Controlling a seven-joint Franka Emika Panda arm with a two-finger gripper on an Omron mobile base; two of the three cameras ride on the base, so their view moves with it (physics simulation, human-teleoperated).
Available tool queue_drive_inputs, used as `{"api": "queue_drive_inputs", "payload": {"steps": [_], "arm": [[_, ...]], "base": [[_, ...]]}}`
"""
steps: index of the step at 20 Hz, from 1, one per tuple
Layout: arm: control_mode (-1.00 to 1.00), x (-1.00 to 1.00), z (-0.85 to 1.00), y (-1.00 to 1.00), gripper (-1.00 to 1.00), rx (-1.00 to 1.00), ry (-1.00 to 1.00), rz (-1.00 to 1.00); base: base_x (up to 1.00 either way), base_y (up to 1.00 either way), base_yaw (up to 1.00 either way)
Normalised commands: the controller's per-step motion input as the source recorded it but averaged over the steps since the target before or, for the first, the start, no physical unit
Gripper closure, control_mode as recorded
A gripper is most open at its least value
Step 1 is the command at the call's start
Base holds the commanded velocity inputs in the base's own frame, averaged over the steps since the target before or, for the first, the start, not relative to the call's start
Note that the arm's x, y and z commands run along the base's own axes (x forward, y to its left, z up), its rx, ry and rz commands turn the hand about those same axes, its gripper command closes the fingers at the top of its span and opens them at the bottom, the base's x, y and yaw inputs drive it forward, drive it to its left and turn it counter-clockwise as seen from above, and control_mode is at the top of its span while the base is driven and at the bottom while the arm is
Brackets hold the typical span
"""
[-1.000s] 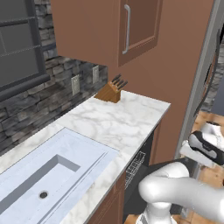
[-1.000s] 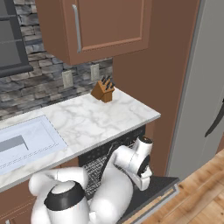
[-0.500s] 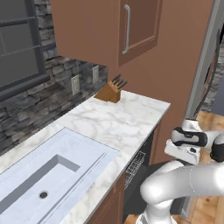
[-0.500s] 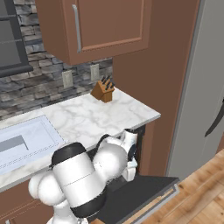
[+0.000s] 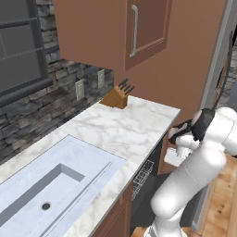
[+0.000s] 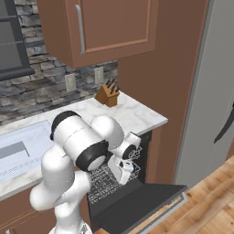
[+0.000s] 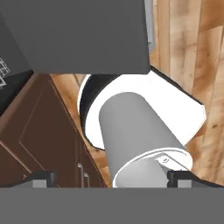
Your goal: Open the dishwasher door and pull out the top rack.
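Dark grey dishwasher door (image 6: pixel 137 205) dropped flat, top rack (image 6: pixel 109 180) part out, fingers (image 7: pixel 111 178) spread wide, empty.

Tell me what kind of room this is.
A simulated home kitchen: a marble counter with a sink, a knife block, and an open dishwasher door under the counter.

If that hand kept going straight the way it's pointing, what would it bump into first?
Probably the floor. The hand points down past the open dishwasher door, toward wooden boards beside it, though the robot's own body fills the middle of the hand view, so depth is hard to judge.
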Motion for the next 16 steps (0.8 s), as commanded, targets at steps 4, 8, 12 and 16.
{"api": "queue_drive_inputs", "payload": {"steps": [4, 8, 12, 16], "arm": [[-1.0, 0.04, 0.0, 0.0, -1.0, 0.3, 0.28, -0.4], [-1.0, 0.24, -0.01, 0.0, -1.0, 0.25, 0.28, -0.39], [-1.0, 0.22, 0.0, 0.0, -1.0, 0.22, 0.21, -0.31], [-1.0, 0.01, -0.01, 0.0, -1.0, 0.25, 0.11, -0.25]], "base": [[0.0, 0.0, 0.0], [0.0, 0.0, 0.0], [0.0, 0.0, 0.0], [0.0, 0.0, 0.0]]}}
